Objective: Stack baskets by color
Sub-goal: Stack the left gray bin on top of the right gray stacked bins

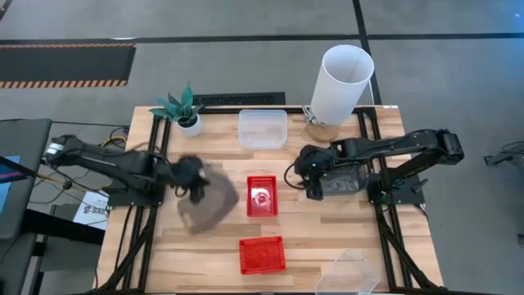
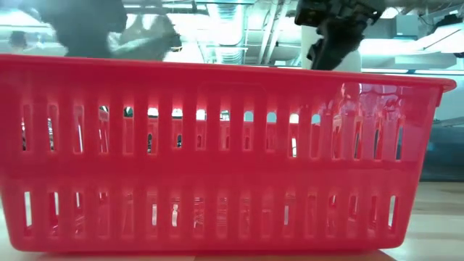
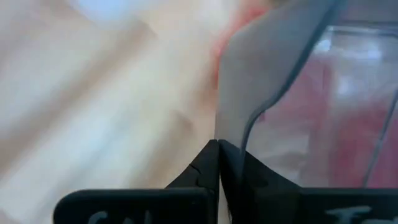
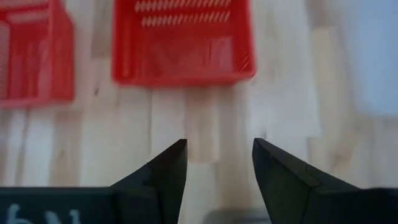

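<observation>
Left hand [image 1: 199, 187], pinching a grey basket [image 1: 210, 205], seems mid-carry above the worktop [image 1: 327, 233]; next it needs another grey basket. Right hand [image 4: 219, 163] hovers spread.

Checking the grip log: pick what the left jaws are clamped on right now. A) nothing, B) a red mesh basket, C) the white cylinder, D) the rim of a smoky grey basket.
D: in the left wrist view the left gripper has its jaws pinched on the thin rim of the smoky grey basket, and the high view shows that basket at that gripper.
</observation>
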Robot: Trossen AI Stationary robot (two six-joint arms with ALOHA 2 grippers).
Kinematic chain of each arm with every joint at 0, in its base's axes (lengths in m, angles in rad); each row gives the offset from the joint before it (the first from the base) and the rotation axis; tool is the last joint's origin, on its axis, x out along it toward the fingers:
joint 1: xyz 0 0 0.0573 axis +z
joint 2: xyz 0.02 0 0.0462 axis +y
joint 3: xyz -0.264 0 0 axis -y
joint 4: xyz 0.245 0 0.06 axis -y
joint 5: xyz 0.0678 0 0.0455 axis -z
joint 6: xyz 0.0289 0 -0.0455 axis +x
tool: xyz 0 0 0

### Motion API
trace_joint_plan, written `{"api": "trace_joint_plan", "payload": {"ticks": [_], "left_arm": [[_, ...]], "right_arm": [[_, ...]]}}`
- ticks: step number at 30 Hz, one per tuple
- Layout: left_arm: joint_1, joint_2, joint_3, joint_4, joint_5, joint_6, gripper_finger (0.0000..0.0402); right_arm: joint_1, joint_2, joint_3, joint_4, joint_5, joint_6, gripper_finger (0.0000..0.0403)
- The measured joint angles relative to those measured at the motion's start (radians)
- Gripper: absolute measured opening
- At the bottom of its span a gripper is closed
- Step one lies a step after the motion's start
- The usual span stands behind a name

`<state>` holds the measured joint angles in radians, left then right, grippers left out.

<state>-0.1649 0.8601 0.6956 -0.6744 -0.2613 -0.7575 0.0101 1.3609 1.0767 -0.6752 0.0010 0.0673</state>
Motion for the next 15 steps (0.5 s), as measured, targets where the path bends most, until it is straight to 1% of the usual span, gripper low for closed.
{"api": "trace_joint_plan", "payload": {"ticks": [2, 4, 7, 9, 11, 15], "left_arm": [[0.043, -0.048, 0.000, 0.027, -0.133, -0.031, 0.0000], [0.073, -0.086, 0.000, 0.076, -0.271, -0.024, 0.0000], [0.102, -0.113, 0.000, 0.198, -0.473, 0.066, 0.0000], [0.116, -0.113, 0.000, 0.312, -0.580, 0.168, 0.0000], [0.125, -0.101, 0.000, 0.420, -0.652, 0.271, 0.0000], [0.128, -0.049, 0.000, 0.657, -0.729, 0.477, 0.0000]], "right_arm": [[-0.003, 0.000, 0.000, 0.050, 0.046, 0.000, 0.0195], [-0.011, 0.000, 0.000, 0.114, 0.092, 0.003, 0.0191], [-0.030, 0.000, 0.000, 0.257, 0.129, 0.012, 0.0185], [-0.043, 0.000, 0.000, 0.376, 0.132, 0.015, 0.0182], [-0.055, 0.000, 0.000, 0.494, 0.132, 0.019, 0.0180], [-0.066, 0.003, 0.000, 0.698, 0.132, 0.016, 0.0182]]}}
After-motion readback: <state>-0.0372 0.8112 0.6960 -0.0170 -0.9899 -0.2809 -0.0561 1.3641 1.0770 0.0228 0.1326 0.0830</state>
